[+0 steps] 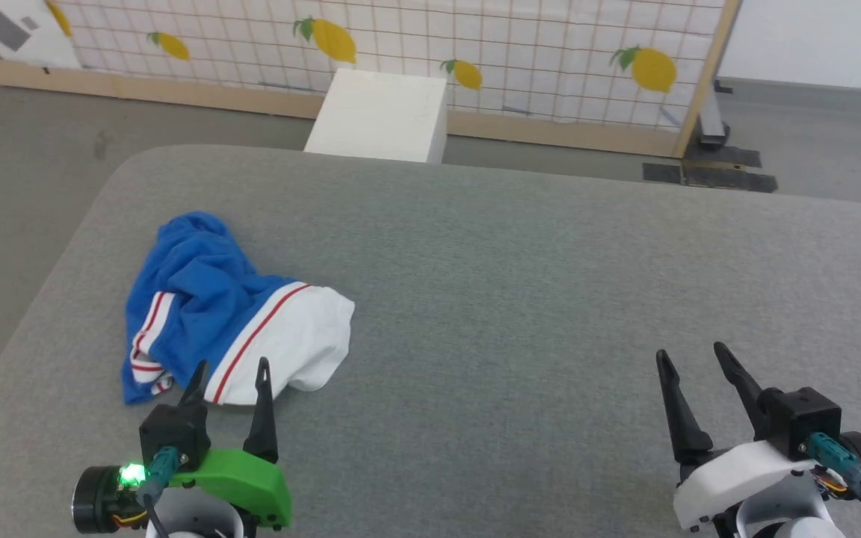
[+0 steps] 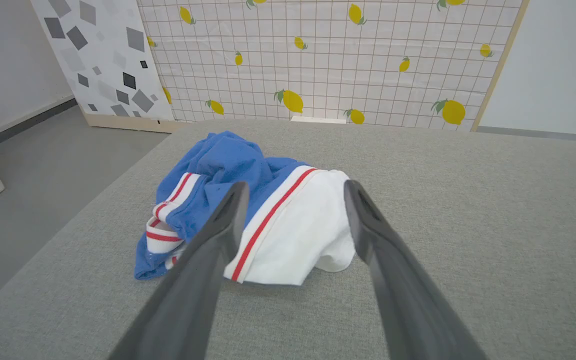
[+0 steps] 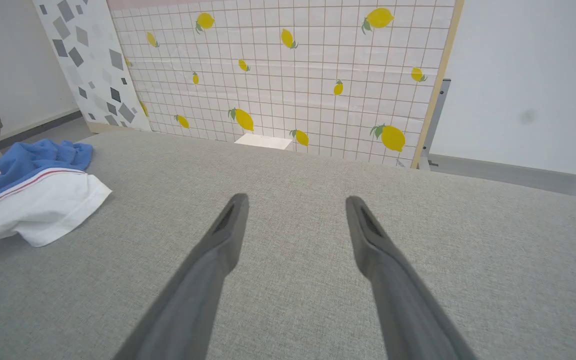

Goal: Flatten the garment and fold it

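left gripper (image 1: 232, 364): 7 o'clock in head view, fingers spread apart, pointing 12 | right gripper (image 1: 690, 350): 5 o'clock, fingers spread apart, pointing 11, both empty

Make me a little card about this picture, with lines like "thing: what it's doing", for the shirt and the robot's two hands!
shirt: blue and white with red stripes, crumpled in a heap, not yet flat or folded
place: on the grey table, towards the robot's left
left gripper: open, holding nothing, at the shirt's near edge, aimed at it
right gripper: open, holding nothing, over bare table, far from the shirt
behind the table: a white box and a lemon-print screen
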You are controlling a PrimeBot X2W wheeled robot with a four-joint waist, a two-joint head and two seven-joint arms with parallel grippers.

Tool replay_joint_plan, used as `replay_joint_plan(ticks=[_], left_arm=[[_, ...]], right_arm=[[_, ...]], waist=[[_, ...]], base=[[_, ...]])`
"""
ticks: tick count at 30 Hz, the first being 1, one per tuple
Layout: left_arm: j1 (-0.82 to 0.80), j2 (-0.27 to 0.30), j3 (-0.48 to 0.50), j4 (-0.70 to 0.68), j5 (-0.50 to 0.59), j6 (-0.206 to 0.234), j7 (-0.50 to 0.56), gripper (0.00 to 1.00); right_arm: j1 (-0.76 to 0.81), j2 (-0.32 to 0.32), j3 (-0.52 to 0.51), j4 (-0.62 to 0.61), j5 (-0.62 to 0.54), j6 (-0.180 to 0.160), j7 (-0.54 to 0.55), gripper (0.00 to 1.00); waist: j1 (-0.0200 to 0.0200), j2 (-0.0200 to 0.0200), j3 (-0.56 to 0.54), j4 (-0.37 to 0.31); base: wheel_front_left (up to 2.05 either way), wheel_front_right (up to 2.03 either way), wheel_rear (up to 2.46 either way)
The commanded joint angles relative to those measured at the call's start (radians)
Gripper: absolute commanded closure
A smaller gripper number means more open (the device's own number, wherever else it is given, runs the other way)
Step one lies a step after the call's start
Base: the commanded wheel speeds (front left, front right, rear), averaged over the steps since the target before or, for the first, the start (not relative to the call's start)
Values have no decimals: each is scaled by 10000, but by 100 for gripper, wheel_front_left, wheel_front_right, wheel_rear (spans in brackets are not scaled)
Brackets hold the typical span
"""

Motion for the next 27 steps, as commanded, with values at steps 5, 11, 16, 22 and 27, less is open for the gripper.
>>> replay_joint_plan(ticks=[5,11,16,22,27], left_arm=[[-123,-19,69,117,-173,77,-183,0],[-122,-21,113,203,-240,91,-306,0],[-132,-24,151,290,-296,107,-411,0],[-137,-26,190,382,-366,134,-533,0],[-135,-28,203,449,-430,161,-633,0]], right_arm=[[96,2,86,162,227,-6,-192,0],[76,3,166,300,358,-7,-316,0],[67,3,233,431,476,-7,-421,0],[70,3,286,569,608,-8,-544,0],[80,4,343,676,705,-9,-645,0]], waist=[[0,0,38,438],[0,0,60,764],[0,0,59,1017],[0,0,43,1287],[0,0,38,1493]], base=[[0,0,0],[0,0,0],[0,0,0],[0,0,0],[0,0,0]])
